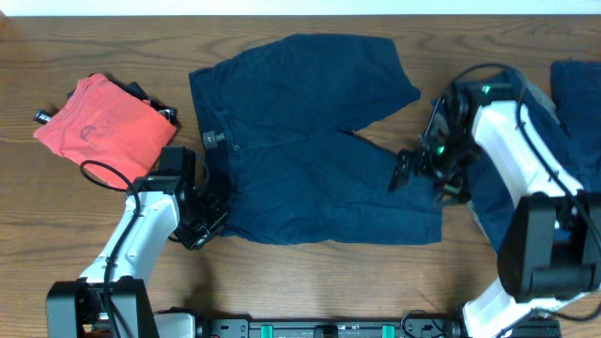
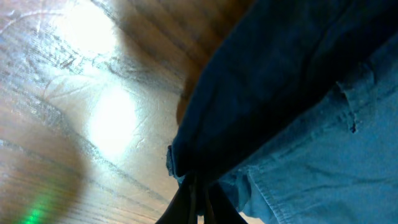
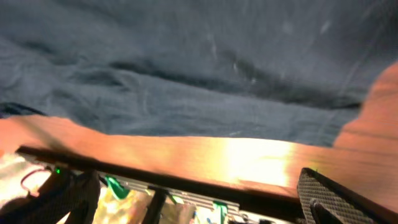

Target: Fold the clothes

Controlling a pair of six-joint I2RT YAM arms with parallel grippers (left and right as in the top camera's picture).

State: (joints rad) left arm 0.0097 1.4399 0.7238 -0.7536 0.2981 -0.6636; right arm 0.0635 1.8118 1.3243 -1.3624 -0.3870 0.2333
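Dark navy shorts [image 1: 310,141] lie spread flat in the middle of the table, waistband to the left with a small button [image 1: 214,138]. My left gripper [image 1: 208,221] is at the near left corner of the waistband. In the left wrist view its fingers [image 2: 196,200] are shut on the cloth edge [image 2: 280,124]. My right gripper [image 1: 413,169] hovers at the right leg hem. In the right wrist view its fingers [image 3: 199,202] are spread wide with nothing between them, and the navy cloth [image 3: 186,74] lies beyond them.
A folded orange-red garment [image 1: 99,127] lies at the far left with a small black item [image 1: 155,105] beside it. Another navy garment [image 1: 575,103] lies at the right edge, partly under my right arm. The table's front rail [image 1: 329,329] runs along the near side.
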